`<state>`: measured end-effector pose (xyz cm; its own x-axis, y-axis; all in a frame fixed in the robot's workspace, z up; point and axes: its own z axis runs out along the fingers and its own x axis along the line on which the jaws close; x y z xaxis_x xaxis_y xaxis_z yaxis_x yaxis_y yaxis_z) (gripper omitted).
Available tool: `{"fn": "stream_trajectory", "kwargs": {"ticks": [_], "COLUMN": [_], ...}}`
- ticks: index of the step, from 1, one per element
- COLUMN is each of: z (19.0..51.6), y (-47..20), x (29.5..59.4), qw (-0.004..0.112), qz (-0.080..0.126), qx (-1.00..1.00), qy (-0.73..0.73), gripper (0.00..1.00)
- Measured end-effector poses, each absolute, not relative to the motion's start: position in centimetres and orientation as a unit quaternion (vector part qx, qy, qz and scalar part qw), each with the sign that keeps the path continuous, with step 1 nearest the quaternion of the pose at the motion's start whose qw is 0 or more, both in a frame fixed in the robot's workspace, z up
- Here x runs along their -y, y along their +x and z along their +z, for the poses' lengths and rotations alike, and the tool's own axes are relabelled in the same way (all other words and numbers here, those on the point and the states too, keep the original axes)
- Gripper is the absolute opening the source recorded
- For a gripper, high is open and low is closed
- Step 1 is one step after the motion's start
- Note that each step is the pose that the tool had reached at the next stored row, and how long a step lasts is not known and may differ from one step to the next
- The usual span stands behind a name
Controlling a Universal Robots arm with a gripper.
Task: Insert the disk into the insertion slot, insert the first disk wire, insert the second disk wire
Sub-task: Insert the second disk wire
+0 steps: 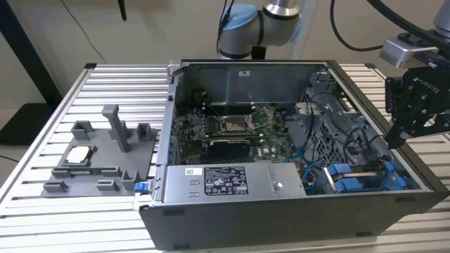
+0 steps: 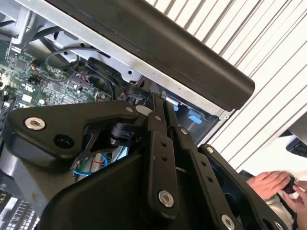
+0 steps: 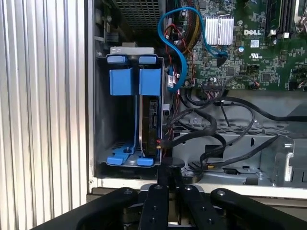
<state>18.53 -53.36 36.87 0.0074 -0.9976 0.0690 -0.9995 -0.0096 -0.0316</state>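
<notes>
We see the gripper [image 1: 392,141] nearly closed, fingertips a narrow gap apart, hanging over the wall of the open computer case [image 1: 281,229] at the exterior view's right, toward its near corner. There the disk [image 3: 149,120] stands on edge inside the insertion slot [image 3: 103,115], blue carrier between the metal walls. A blue cable [image 3: 161,26] loops from the motherboard [image 3: 249,52] toward the disk; we cannot tell whether it is plugged in.

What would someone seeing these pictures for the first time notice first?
The open computer case on the slatted table, motherboard exposed, dominates the exterior view. Bright blue tabs mark the insertion slot at the case's corner, with the disk standing on edge inside it. The black gripper, nearly shut, hangs just outside that bay.
</notes>
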Motion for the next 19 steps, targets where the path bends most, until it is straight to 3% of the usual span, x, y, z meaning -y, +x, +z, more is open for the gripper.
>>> {"fn": "stream_trajectory", "kwargs": {"ticks": [19], "z": [39.1], "y": [15.6], "x": [52.5], "qw": [0.011], "qz": [0.034], "qx": [0.705], "qy": [0.709], "gripper": [0.15]}}
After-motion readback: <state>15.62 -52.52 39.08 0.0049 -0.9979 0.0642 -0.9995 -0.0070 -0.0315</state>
